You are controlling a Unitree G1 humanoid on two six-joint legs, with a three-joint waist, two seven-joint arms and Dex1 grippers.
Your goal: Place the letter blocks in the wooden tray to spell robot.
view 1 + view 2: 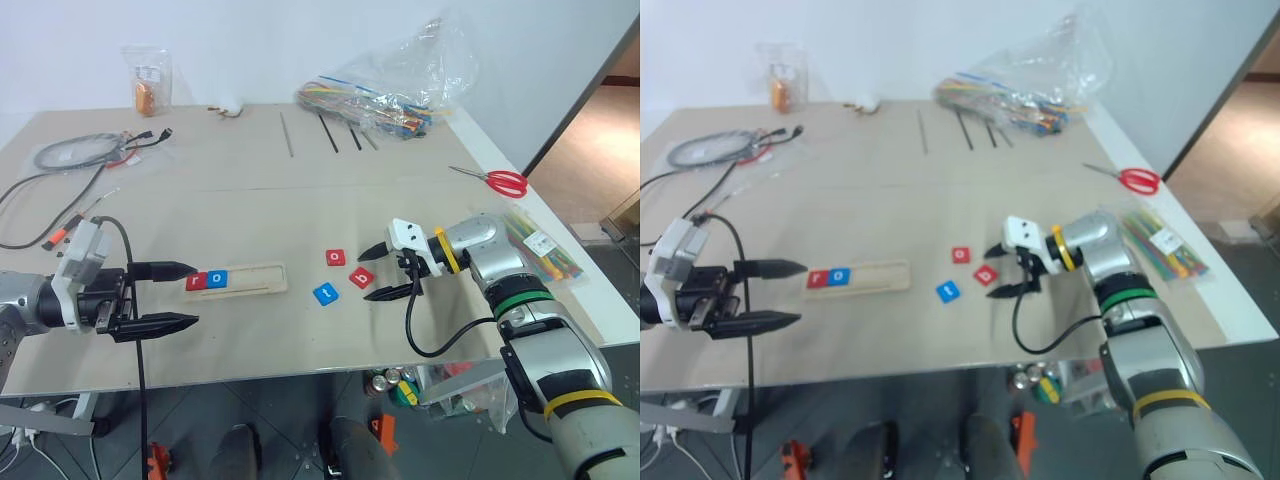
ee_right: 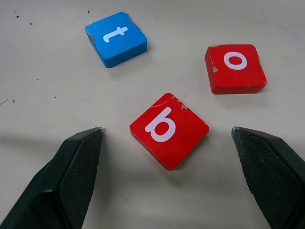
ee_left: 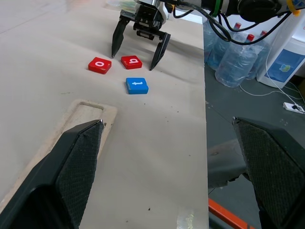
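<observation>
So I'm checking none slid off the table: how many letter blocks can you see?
5. A red r and a blue o sit in the wooden tray. A red o, a red b and a blue t lie loose on the table.

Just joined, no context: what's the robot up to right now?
It is spelling "robot" with letter tiles. The wooden tray already holds a red r and a blue o. The right pincer, open, straddles the red b; the red o and blue t lie loose nearby. The left pincer hangs open beside the tray.
</observation>
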